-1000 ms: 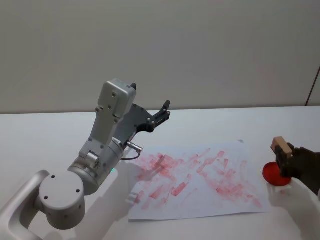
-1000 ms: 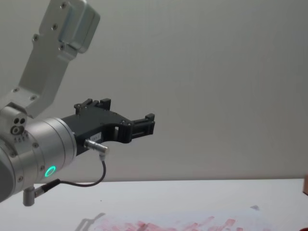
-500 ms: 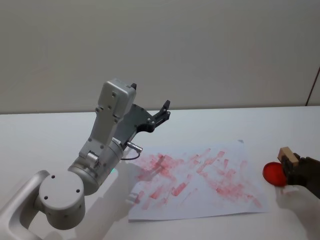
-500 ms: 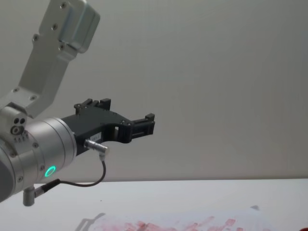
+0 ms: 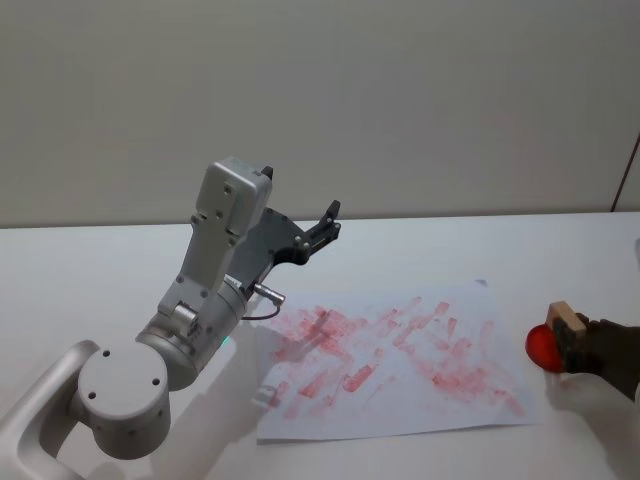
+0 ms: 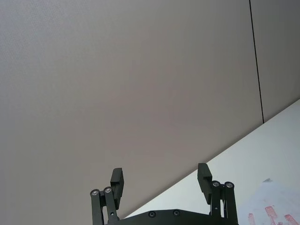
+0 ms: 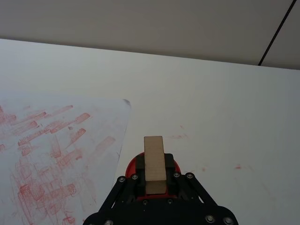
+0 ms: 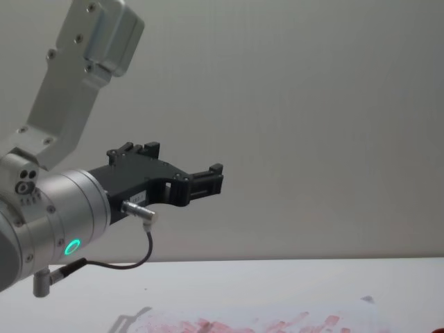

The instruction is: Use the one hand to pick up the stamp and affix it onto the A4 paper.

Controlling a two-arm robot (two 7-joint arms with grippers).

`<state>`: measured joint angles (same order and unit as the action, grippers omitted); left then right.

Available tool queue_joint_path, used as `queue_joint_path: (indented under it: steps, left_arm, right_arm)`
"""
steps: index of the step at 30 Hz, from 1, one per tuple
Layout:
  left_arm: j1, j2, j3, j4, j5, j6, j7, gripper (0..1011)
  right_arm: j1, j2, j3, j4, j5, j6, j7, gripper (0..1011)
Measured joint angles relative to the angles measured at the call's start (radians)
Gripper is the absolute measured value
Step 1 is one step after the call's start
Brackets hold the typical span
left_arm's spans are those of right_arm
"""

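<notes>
Right gripper [image 7: 154, 183] pinches the stamp [image 7: 154, 163] upright over a red ink pad [image 5: 543, 347], just right of the A4 paper [image 5: 395, 362] — setting it back down, about to let go; left gripper [image 6: 161, 183] parked high, fingers spread, clear of the sheet.
</notes>
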<state>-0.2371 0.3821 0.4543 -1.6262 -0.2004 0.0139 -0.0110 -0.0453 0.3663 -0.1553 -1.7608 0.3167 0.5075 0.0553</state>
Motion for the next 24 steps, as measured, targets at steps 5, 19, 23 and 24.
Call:
queue_joint_path:
  steps: [5,19,23,24]
  left_arm:
    - [0.000,0.000,0.000,0.000,0.000,0.000,0.000,1001]
    - [0.000,0.000,0.000,0.000,0.000,0.000,0.000,1001]
    - [0.000,0.000,0.000,0.000,0.000,0.000,0.000,1001]
    - [0.000,0.000,0.000,0.000,0.000,0.000,0.000,1001]
  right_arm:
    - [0.018,-0.008,-0.005,0.022,-0.012,0.007,0.016,216]
    - [0.041,-0.018,-0.011,0.049,-0.027,0.015,0.036,559]
    - [0.044,-0.019,-0.012,0.053,-0.030,0.016,0.038,639]
    - [0.045,-0.020,-0.012,0.054,-0.030,0.016,0.039,651]
